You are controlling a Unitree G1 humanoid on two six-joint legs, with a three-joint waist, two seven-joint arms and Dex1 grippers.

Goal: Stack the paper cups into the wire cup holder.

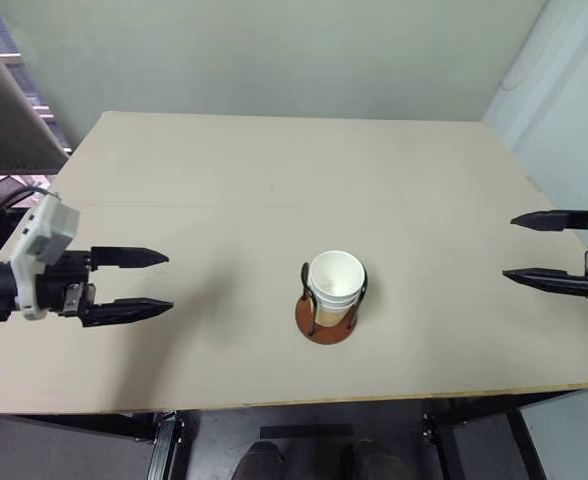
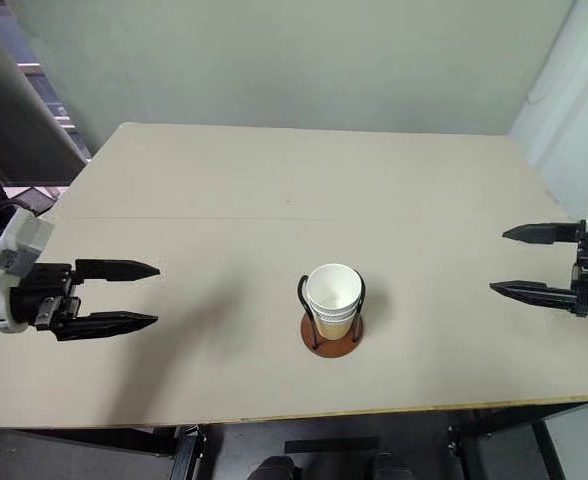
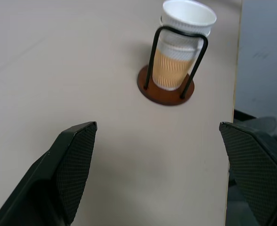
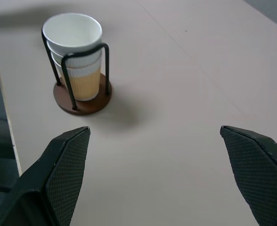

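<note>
Left arm: reaches in over the table's left edge, wrist level.
Left gripper (image 1: 164, 284): black fingers spread wide, empty, pointing toward the table's middle.
Right gripper (image 1: 512, 246): at the table's right edge, fingers spread wide, empty, pointing inward.

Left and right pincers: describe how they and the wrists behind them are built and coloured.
The left pincer has two long black fingers tapering to points, on a black block with small metal fittings. Behind it sits a white boxy wrist housing, with a black cable looping off it. The right pincer has matching black pointed fingers and a light housing at its base. In the wrist views the finger pads show a fine mesh-like grid texture.
</note>
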